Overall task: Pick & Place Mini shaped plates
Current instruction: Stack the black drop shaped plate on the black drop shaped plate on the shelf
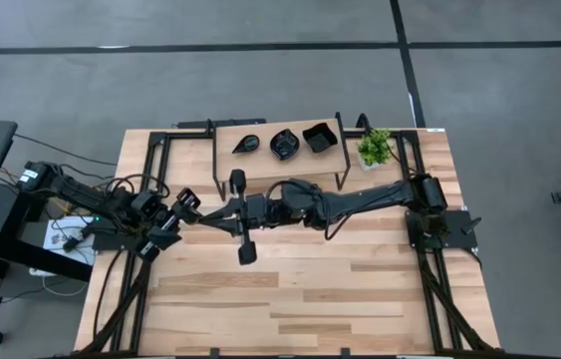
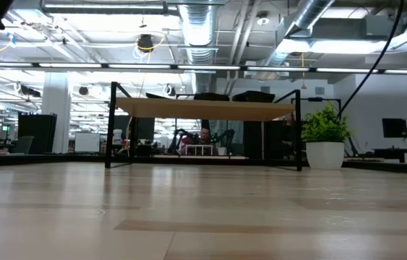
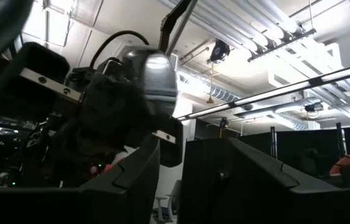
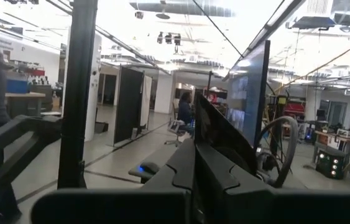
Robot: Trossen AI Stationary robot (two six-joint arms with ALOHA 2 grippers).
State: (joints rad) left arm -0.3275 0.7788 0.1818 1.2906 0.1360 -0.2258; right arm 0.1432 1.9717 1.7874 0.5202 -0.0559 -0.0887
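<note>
up on the raised wooden shelf (image 1: 278, 128) at the far edge of the worktop (image 1: 300, 289) sit three mini shaped plates, all glossy black: a leaf-shaped plate (image 1: 246, 145) nearest the left arm's side, a scalloped round plate (image 1: 284, 144) in the middle, and a square plate (image 1: 318, 137) nearest the potted plant (image 1: 376, 148), which stands on the worktop just beside the shelf's end. each plate lies apart from its neighbours.

the left gripper (image 1: 186, 207) hangs above the worktop's left side, its fingers (image 3: 131, 180) spread apart and holding nothing. the right gripper (image 1: 206, 216) reaches across the middle towards it, fingers (image 4: 187, 163) pressed together and empty; the two grippers are near each other, well clear of the plates.
</note>
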